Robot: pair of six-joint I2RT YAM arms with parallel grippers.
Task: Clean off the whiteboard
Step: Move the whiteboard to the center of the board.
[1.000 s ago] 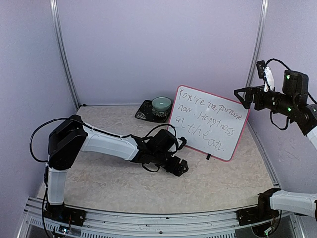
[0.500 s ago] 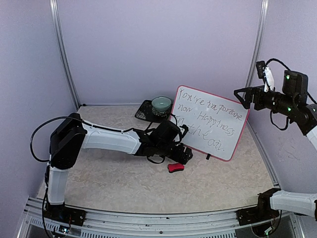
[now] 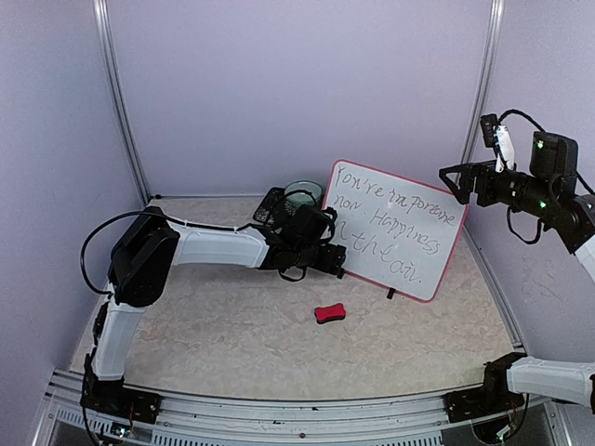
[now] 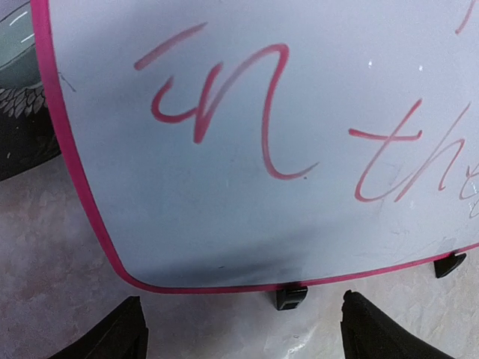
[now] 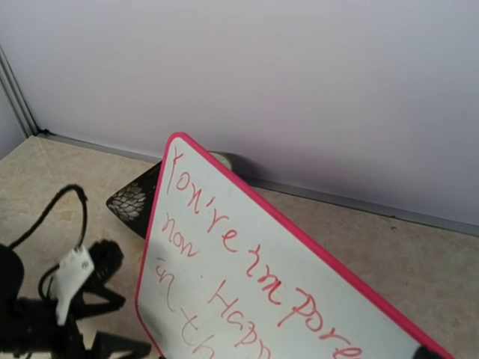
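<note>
**Two pincers agape, the board full of writing**

From above, I see the whiteboard (image 3: 390,232) standing tilted at the back right of the table (image 3: 232,344), propped on small black feet, its pink frame around three lines of handwriting. My left pincer (image 3: 335,267) reaches to its lower left corner. My right pincer (image 3: 453,186) hangs in the air just beside the upper right corner. Only this view shows the small red eraser (image 3: 328,313), which lies alone on the table in front of the board, apart from both my arms.

My left wrist camera gives what the overhead cannot: the left pincer (image 4: 241,299) has its fingers spread wide with nothing between them, pointing at the board's bottom edge. The whiteboard (image 4: 262,149) fills the frame here, the word "in" sits large above the rounded corner, and two feet (image 4: 290,296) rest on the table. The ink looks red up close but dark from above. A patterned dark mat (image 4: 22,127) shows at the left edge.

My right wrist camera looks down across the whiteboard (image 5: 247,292) from its top corner and shows the mat (image 5: 135,198) behind it. A pale bowl (image 3: 302,192) sits on the mat. That view shows almost nothing of its own fingers; from above the right jaws stand apart and clamp nothing.
</note>
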